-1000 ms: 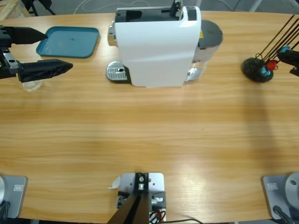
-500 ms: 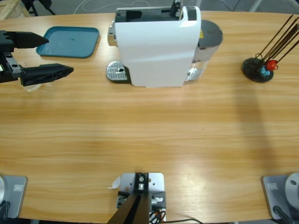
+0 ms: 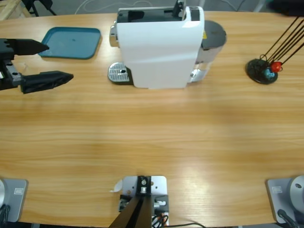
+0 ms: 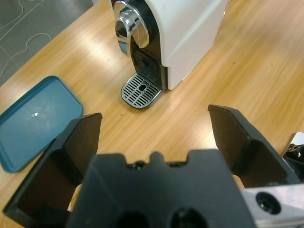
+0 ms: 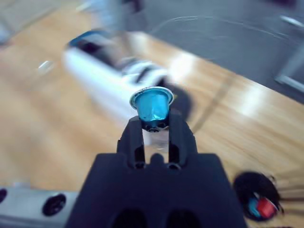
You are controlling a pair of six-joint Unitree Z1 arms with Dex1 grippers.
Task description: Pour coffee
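Note:
No coffee shows in any view. The white coffee machine (image 3: 159, 47) stands at the table's back middle, with its metal drip grille (image 3: 118, 72) on its left side. My left gripper (image 3: 60, 61) is open at the table's left edge, with nothing between its jaws. In the left wrist view the left gripper (image 4: 154, 116) faces the machine (image 4: 185, 28) and the grille (image 4: 141, 90) from a distance. My right gripper (image 5: 154, 126) is shut on a blue capsule (image 5: 152, 104), held high above the blurred machine (image 5: 109, 80). It shows in part at the top right of the high view.
A teal tray (image 3: 71, 42) lies at the back left, just beyond the left gripper, and also shows in the left wrist view (image 4: 33, 118). A black capsule rack (image 3: 261, 70) with thin rods stands at the back right; the right wrist view shows the rack (image 5: 259, 197) too.
The left gripper barely moved; the clear glass seen under its near jaw no longer shows. The dark arm piece at the right edge has moved to the top right corner of the high view.

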